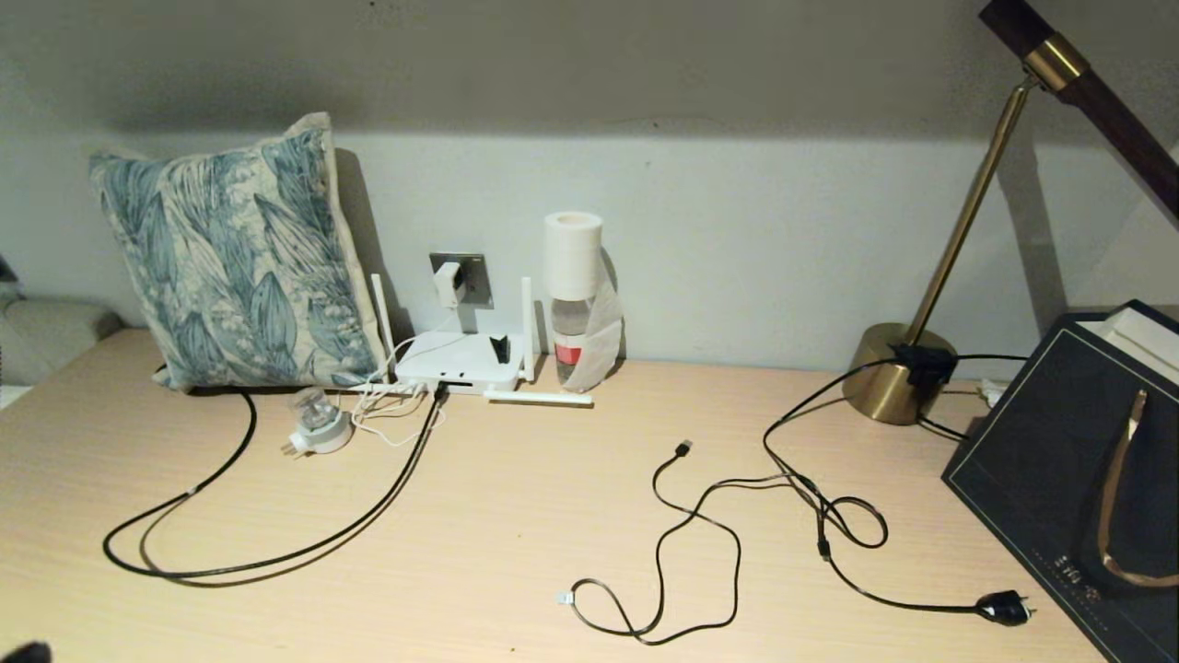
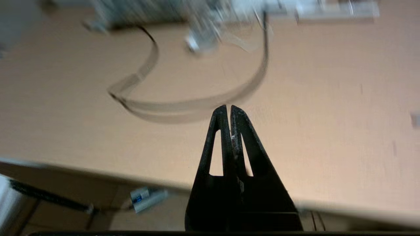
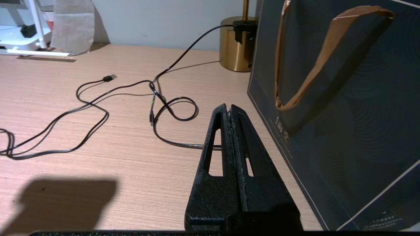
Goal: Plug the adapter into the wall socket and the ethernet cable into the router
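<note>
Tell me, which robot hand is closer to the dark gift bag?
The right one. The right gripper hangs shut just beside the dark gift bag, over the desk. The left gripper, also shut, is by the desk's near edge, facing the looping ethernet cable.

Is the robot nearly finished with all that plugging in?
It looks done. The adapter sits on the wall socket, and the ethernet cable runs into the router's front edge. Nothing is in hand: the left pincer and right pincer are both shut and empty, near the table's front edge.
</note>
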`<state>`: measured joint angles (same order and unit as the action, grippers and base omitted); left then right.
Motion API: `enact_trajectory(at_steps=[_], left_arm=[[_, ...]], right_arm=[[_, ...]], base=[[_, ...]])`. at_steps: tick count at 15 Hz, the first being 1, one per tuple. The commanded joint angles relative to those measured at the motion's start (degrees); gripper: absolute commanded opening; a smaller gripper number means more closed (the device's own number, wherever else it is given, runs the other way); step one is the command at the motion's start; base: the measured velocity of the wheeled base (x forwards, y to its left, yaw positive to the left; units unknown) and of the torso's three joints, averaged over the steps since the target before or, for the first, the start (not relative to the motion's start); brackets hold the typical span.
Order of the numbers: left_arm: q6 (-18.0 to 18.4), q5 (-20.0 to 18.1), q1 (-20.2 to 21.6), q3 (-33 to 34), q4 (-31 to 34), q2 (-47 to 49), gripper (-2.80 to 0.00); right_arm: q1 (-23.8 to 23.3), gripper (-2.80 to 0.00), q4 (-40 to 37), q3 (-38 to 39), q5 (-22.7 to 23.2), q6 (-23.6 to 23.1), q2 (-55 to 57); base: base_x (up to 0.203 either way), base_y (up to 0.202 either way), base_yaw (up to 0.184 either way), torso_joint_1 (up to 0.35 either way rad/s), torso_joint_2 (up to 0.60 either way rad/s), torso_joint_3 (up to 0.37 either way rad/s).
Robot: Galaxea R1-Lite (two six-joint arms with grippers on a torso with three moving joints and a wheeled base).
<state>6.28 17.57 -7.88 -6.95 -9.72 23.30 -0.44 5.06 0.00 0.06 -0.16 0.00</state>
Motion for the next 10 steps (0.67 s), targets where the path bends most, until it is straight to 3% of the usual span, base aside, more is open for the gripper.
enact_trajectory(at_steps=[1,2,4,8,10], left_arm=[[-2.10,-6.58,-0.07,6.09,3.97,-7.08,-2.80],[-5.45,-10.61,-0.08,6.03,5.19,-7.09,-2.80],[-6.16,-17.02,-0.11,6.46,9.84,-7.08,-2.80],[-4.91,-17.60,0.87,6.67,10.30,-7.10,-2.80],[-5.01,-17.52,6.81,6.55,10.57,-7.88,-2.80]], right_arm=[[0.00,-2.80,0.04,2.02,0.02,-0.02,0.09],[0.00,-2.80,0.07,2.02,0.02,-0.02,0.09],[0.00,-2.80,0.04,2.02,0.02,-0.02,0.00],[0.00,-2.80,0.07,2.02,0.02,-0.02,0.00],[0.00,-2.80,0.04,2.02,0.02,-0.02,0.08]], base=[[0.000,0.000,0.000,0.000,0.00,0.000],[0.000,0.000,0.000,0.000,0.00,0.000],[0.000,0.000,0.000,0.000,0.00,0.000],[0.000,0.000,0.000,0.000,0.00,0.000],[0.000,0.000,0.000,0.000,0.00,0.000]])
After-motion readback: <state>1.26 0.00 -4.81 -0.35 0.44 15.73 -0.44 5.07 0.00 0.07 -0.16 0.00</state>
